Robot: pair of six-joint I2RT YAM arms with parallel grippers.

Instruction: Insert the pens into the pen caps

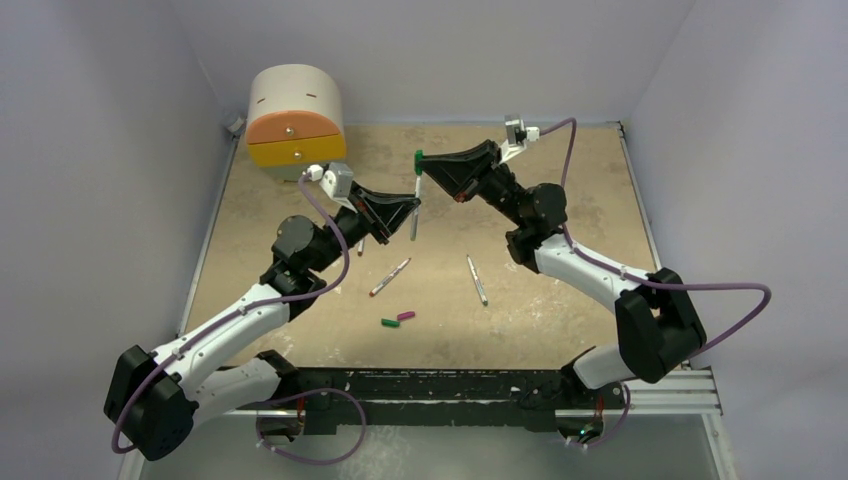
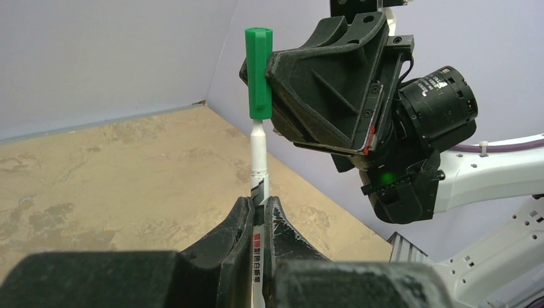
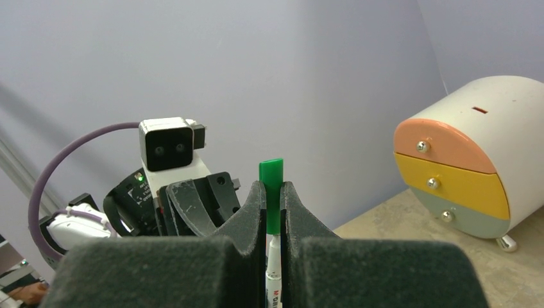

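My left gripper (image 1: pixel 413 203) is shut on a white-grey pen (image 1: pixel 413 222) and holds it upright above the table; the grip shows in the left wrist view (image 2: pixel 258 206). The pen (image 2: pixel 258 151) points up, and its tip meets the open lower end of a green cap (image 2: pixel 259 74). My right gripper (image 1: pixel 424 165) is shut on that green cap (image 1: pixel 418 156), as the right wrist view (image 3: pixel 274 192) shows, with the cap (image 3: pixel 271 173) above the pen (image 3: pixel 274 273). Two more pens (image 1: pixel 390 277) (image 1: pixel 477 279) lie on the table. A green cap (image 1: pixel 389 322) and a magenta cap (image 1: pixel 405 316) lie nearer me. The dark red cap is out of view.
A rounded drawer unit (image 1: pixel 296 115) with orange and yellow fronts stands at the back left; it also shows in the right wrist view (image 3: pixel 475 160). A further pen (image 1: pixel 361 246) lies partly hidden under my left arm. Grey walls enclose the tan table (image 1: pixel 560 160).
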